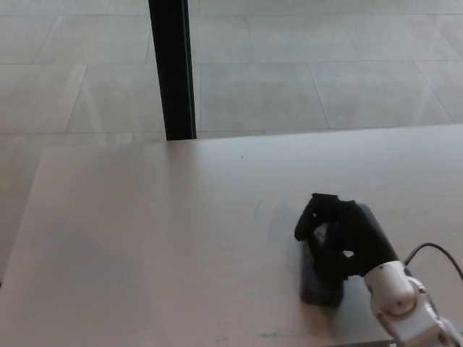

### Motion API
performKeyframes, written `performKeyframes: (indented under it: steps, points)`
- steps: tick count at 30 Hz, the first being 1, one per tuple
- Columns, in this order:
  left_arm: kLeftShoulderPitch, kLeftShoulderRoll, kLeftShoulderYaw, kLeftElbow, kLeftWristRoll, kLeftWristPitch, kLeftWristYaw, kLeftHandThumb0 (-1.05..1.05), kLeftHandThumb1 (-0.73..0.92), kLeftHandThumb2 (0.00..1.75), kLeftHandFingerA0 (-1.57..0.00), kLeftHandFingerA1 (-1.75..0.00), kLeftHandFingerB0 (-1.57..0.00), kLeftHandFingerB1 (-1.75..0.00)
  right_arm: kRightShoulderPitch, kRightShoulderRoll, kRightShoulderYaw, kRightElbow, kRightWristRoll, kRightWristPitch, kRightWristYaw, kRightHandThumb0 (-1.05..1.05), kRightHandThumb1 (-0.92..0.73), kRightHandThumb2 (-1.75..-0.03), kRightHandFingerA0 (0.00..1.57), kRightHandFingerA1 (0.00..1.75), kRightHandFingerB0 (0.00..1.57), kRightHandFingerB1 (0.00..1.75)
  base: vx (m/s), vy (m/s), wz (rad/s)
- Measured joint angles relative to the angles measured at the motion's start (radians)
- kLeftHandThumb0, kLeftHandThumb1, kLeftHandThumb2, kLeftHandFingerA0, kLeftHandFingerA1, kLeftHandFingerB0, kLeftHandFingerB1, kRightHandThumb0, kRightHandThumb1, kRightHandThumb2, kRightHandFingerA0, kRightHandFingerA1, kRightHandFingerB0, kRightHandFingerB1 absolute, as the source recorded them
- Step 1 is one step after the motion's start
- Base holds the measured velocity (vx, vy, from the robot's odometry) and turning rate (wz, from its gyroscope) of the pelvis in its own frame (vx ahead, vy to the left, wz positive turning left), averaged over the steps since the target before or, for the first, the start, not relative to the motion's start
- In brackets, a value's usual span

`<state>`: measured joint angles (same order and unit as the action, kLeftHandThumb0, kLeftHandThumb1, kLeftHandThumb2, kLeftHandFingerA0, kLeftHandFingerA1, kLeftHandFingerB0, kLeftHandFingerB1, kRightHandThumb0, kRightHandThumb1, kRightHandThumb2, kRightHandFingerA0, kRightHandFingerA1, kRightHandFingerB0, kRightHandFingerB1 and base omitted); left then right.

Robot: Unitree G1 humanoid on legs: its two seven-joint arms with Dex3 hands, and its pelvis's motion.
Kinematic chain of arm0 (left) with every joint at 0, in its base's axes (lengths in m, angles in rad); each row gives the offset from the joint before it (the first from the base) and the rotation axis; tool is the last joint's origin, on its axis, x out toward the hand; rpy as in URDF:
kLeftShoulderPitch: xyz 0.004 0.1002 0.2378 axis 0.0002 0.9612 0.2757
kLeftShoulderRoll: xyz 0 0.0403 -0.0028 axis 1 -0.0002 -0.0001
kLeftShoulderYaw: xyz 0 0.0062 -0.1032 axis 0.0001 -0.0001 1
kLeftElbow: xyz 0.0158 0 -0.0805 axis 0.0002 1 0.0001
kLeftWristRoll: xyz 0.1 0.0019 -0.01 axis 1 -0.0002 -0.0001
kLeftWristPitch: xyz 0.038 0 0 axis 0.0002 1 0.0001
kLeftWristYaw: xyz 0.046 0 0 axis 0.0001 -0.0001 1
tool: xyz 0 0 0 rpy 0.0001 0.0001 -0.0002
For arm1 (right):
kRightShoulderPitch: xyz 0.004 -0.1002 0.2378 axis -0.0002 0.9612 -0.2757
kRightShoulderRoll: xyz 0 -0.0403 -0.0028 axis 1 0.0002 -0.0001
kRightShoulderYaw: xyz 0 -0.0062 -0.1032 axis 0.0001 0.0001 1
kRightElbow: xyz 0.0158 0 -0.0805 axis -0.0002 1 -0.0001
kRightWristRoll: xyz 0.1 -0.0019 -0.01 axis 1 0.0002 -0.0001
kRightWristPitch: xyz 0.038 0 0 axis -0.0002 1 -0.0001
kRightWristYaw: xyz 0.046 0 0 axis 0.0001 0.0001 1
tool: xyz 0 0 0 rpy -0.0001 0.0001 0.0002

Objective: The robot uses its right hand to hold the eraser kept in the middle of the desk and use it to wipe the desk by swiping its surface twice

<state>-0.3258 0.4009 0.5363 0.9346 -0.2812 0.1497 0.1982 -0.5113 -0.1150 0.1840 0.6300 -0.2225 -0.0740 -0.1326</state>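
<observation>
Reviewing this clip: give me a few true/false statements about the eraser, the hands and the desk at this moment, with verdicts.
1. The right hand is closed on the eraser. True.
2. The eraser is lifted clear of the desk. False: it rests flat on the desk surface.
3. The left hand is pressing on the desk. Can't tell: no left hand shows in the head view.
4. A black post stands on the floor beyond the desk's far edge. True.
5. The eraser lies in the far left corner of the desk. False: it lies near the front edge, right of centre.
</observation>
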Motion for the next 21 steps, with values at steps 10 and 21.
performKeyframes:
  steps: [10,21]
  points:
    - [0.007,-0.001,0.006,-0.002,-0.002,-0.001,0.001,-0.73,0.92,0.71,-0.34,-0.92,-0.16,-0.68,-0.018,-0.135,-0.178,0.032,0.048,0.098,0.06,-0.21,-0.52,-1.11,0.95,1.75,0.69,1.71,0.0,0.0,0.0]
    - [0.014,-0.003,0.05,-0.002,-0.02,-0.008,-0.003,-0.73,0.92,0.69,-0.36,-0.94,-0.21,-0.74,-0.023,-0.292,-0.299,0.145,0.085,0.112,0.103,-0.14,-0.67,-0.95,1.15,1.75,0.75,1.41,0.0,0.0,0.0]
